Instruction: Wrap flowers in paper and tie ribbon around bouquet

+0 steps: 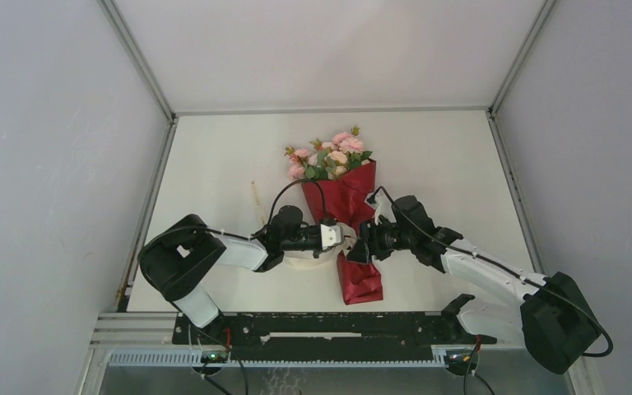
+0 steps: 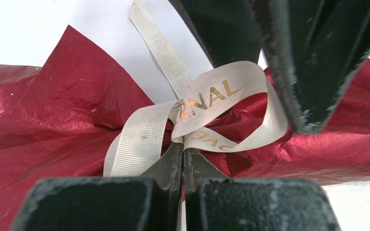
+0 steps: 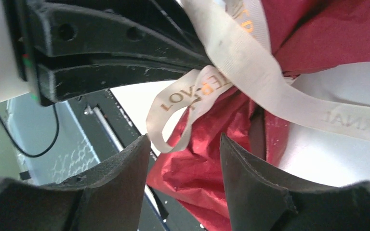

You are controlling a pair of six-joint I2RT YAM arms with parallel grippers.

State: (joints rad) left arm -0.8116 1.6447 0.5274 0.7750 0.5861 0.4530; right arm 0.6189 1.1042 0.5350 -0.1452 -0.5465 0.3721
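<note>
The bouquet (image 1: 347, 202) lies on the white counter (image 1: 214, 164) at the middle of the overhead frame. Its pink flowers (image 1: 329, 156) point to the upper centre and the dark red paper (image 1: 358, 280) tapers down toward the lower centre. The cream ribbon (image 2: 212, 96), printed with gold letters, is looped around the narrow middle of the bouquet, and one loose end trails across the counter toward the upper left.

The left hand (image 2: 182, 156) comes in from the left of the overhead frame. It is closed, its two tips pinching a strand of the ribbon right at the knot, against the crinkled paper.

The right hand (image 3: 184, 144) comes in from the right, close to the left one. Its fingers (image 3: 250, 178) stand apart with nothing clamped, and a small ribbon loop hangs just above the gap, with red paper behind.
</note>
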